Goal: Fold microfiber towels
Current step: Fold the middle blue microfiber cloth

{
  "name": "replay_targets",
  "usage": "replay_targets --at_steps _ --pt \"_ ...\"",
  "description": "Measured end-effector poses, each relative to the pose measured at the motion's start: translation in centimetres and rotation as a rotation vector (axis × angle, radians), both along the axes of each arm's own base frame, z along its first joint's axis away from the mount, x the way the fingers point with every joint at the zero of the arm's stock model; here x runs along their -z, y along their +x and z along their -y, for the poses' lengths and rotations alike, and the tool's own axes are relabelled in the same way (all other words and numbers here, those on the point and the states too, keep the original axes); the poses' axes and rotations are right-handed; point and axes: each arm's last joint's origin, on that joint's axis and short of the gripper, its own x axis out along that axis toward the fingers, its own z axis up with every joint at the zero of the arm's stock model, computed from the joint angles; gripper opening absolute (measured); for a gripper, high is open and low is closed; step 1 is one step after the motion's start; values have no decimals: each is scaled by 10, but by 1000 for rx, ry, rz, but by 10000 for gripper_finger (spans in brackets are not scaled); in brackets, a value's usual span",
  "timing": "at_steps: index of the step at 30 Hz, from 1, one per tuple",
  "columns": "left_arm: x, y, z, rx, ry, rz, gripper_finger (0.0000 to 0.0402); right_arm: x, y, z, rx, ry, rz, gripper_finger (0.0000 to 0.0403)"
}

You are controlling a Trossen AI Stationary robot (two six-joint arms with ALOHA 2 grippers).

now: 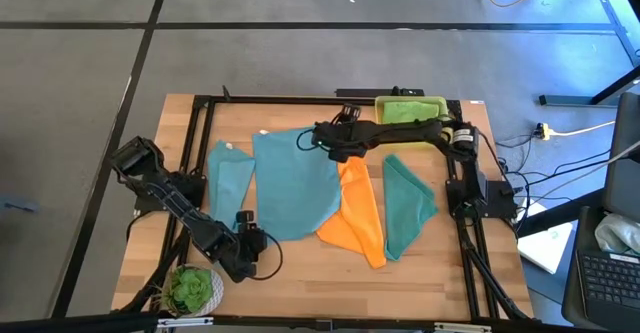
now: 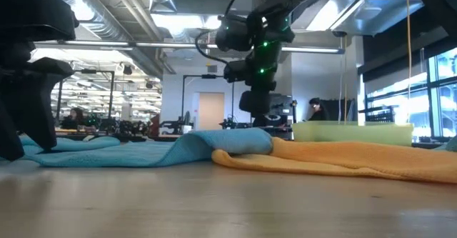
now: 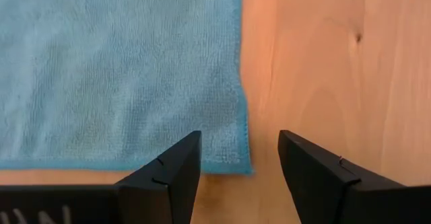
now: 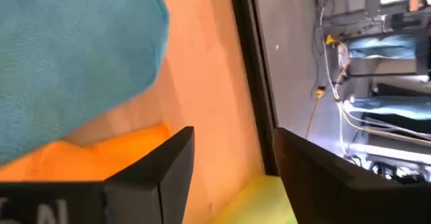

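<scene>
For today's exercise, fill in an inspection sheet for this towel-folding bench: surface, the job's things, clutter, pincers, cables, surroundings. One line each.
Surface: wooden table inside a black frame.
Job's things: large light blue towel spread flat; smaller light blue towel beside it; orange towel partly under the large one; teal towel folded; lime green towel in the yellow tray.
Clutter: potted plant at the near left corner.
Pincers: left pincer open, low over the large towel's corner; right pincer open, empty, above the towels' far edge.
Cables: loose leads on the floor right of the table.
Surroundings: open workshop; people far behind.
</scene>
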Motion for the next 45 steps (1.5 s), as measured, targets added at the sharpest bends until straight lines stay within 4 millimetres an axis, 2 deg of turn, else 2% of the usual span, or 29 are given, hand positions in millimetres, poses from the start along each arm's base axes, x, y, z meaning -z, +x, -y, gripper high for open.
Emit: replay_targets --at_steps 3,5,8,11,16,22,28,31,34,41,45 --pt "1 -3 -1 -13 -4 -31 190 -17 -4 -17 -75 111 26 204" --pt "1 -5 -1 -25 2 -43 190 -27 -6 -32 -153 271 72 204" --pt "1 -6 -1 -25 5 -39 190 -36 -8 -56 -252 517 128 204" --pt "1 -5 0 -12 10 -30 190 -36 -9 -82 -297 590 116 204" --pt "1 -6 3 58 41 -31 190 -25 -12 -120 -314 563 93 204" --pt "-1 -6 2 93 137 11 186 -16 -22 -152 -279 472 89 204" --pt "1 4 -8 91 61 -57 114 -5 -33 -179 -277 472 74 204" --pt "0 8 -7 125 3 -78 83 0 -38 -187 -269 445 64 204" --pt "-2 10 -5 143 -50 -113 74 2 -43 -194 -256 405 56 204" --pt "-11 11 -4 156 -29 -176 88 1 -49 -204 -235 296 69 204" --pt "-14 15 -5 159 -14 -161 101 1 -51 -208 -245 288 72 204"
